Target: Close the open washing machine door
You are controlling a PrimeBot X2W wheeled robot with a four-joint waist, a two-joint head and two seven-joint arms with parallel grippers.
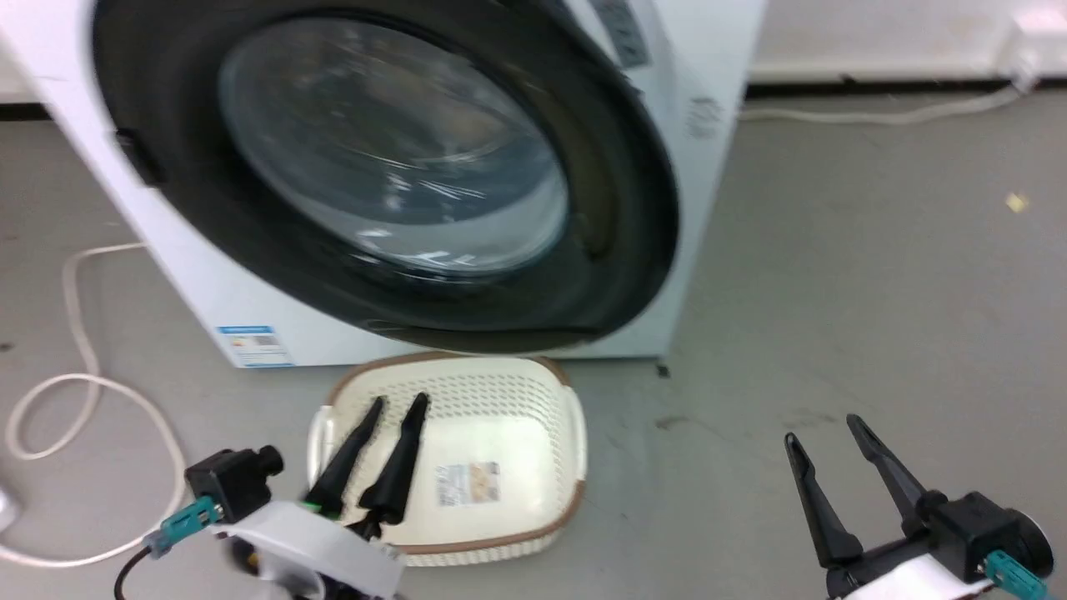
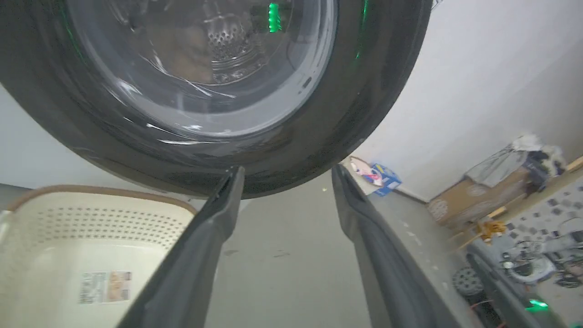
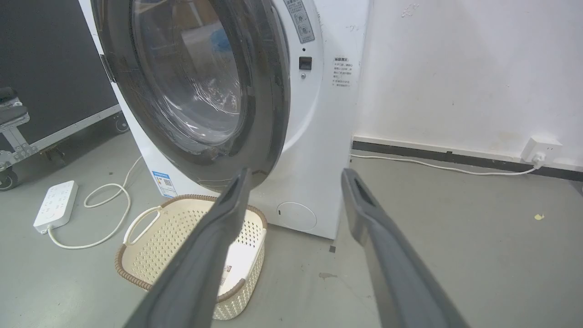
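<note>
**Door ajar, both claws spread and clear of it**

No writing can be read. A blue sticker (image 1: 254, 344) sits low on the left of the white washing machine (image 1: 708, 83). A grey printed strip (image 3: 300, 20) and a small block of text (image 3: 342, 72) sit on its front to the right of the door, both too small to make out. A pale paper label (image 1: 468, 483) lies on the basket's floor.

The washing machine door (image 1: 383, 167) is a wide round black frame around a bulging clear glass bowl with glossy streaks. In the right wrist view its right edge stands off the machine's front.

The left claw (image 1: 399, 402) hangs below the door's lower rim, not touching it, over the cream perforated basket (image 1: 500, 392) with its brown rim. Its two dark tapered fingers are parted and hold nothing. The right claw (image 1: 821, 428) is well off to the right above the bare grey floor (image 1: 875, 292), fingers spread and empty.

A white power strip (image 3: 54, 203) and a looped cable (image 1: 75, 333) lie left of the machine.
</note>
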